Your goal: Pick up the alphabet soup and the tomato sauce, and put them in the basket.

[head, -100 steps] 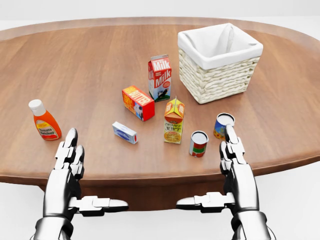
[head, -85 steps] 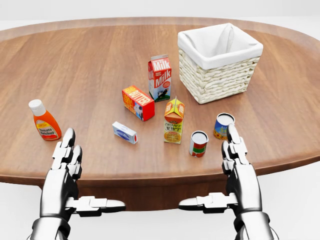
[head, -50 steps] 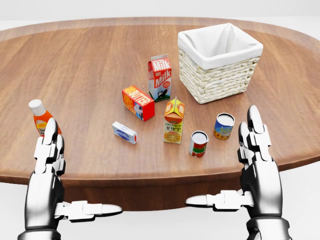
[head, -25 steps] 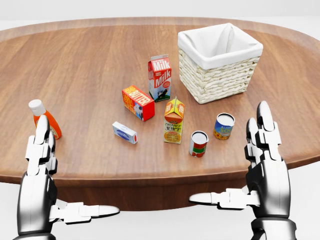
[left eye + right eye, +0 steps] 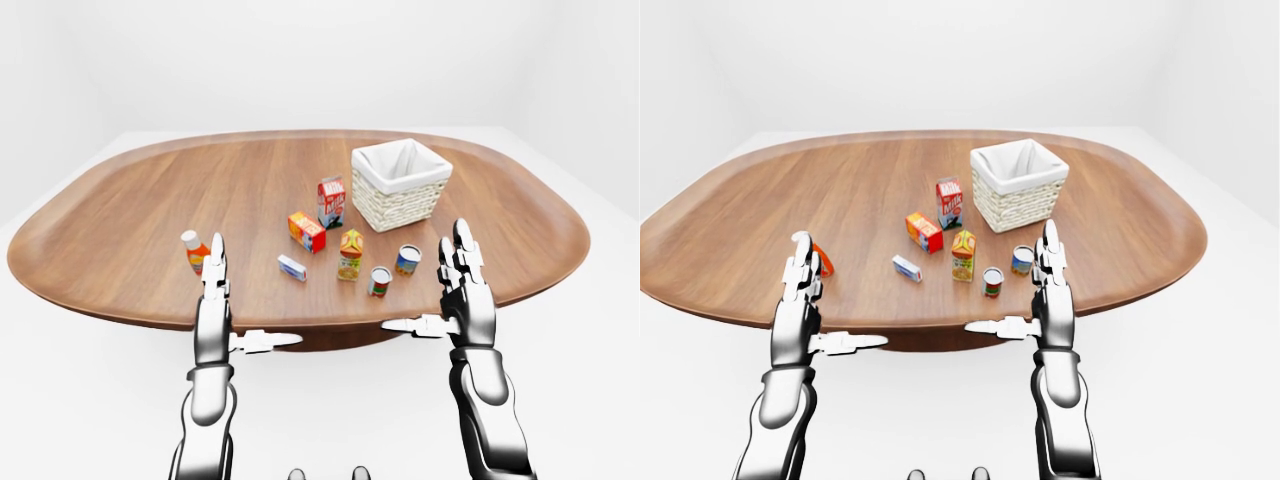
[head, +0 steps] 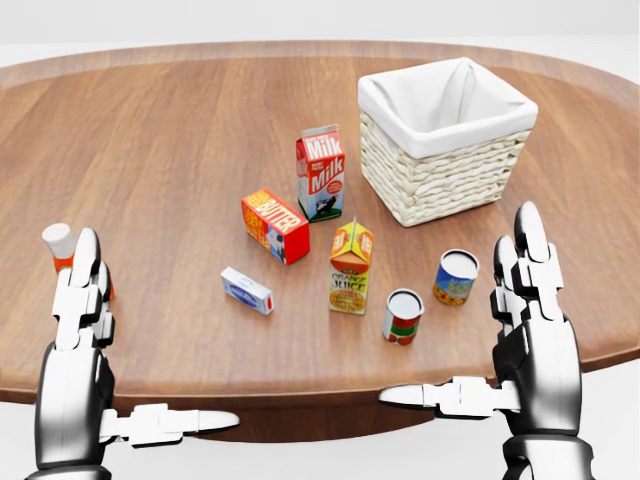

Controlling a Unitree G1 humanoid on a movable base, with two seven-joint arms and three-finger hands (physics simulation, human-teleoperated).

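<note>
Near the bench's lower edge, head view: both hands wide, holding nothing.
Right hand (image 6: 530,330) flanks alphabet soup (image 6: 455,277) and tomato sauce (image 6: 403,316); cans stand close, so reaching one may topple the other, well short of basket (image 6: 445,165).

Bright, even render light from above; soft short shadows under items on my table (image 6: 180,130). Sharp throughout, no glare, no blur.
</note>
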